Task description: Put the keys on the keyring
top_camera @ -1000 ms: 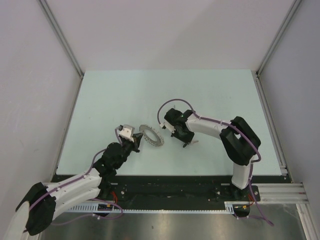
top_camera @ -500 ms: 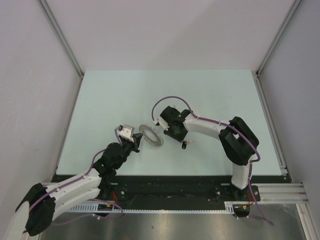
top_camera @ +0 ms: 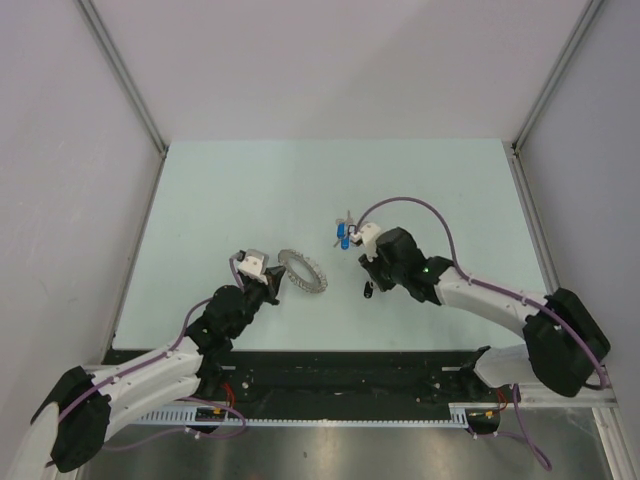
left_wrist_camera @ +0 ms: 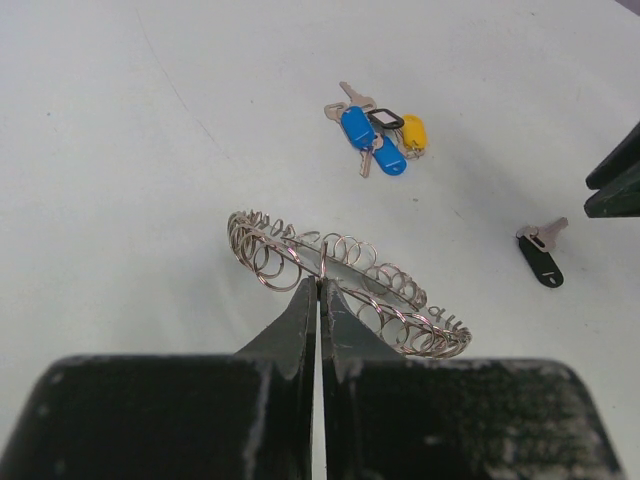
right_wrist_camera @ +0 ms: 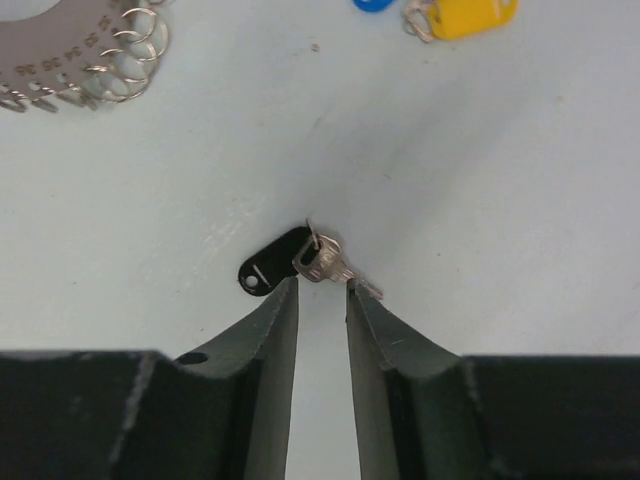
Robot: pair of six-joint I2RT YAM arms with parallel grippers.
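Edges cut off a good deal: in the right wrist view the keyring (right_wrist_camera: 50, 45) is only a corner at top left, and the keys (right_wrist_camera: 465, 15) are slivers of blue and yellow. I see the left gripper (left_wrist_camera: 320, 285) pinching the ring's near rim. The right gripper (right_wrist_camera: 321, 288) hangs over a lone black-tagged key (right_wrist_camera: 278, 264), jaws slightly apart, holding nothing. The cluster lies beyond the ring on the pale green table (top_camera: 230, 190), with plain grey walls (top_camera: 330, 60) around it.
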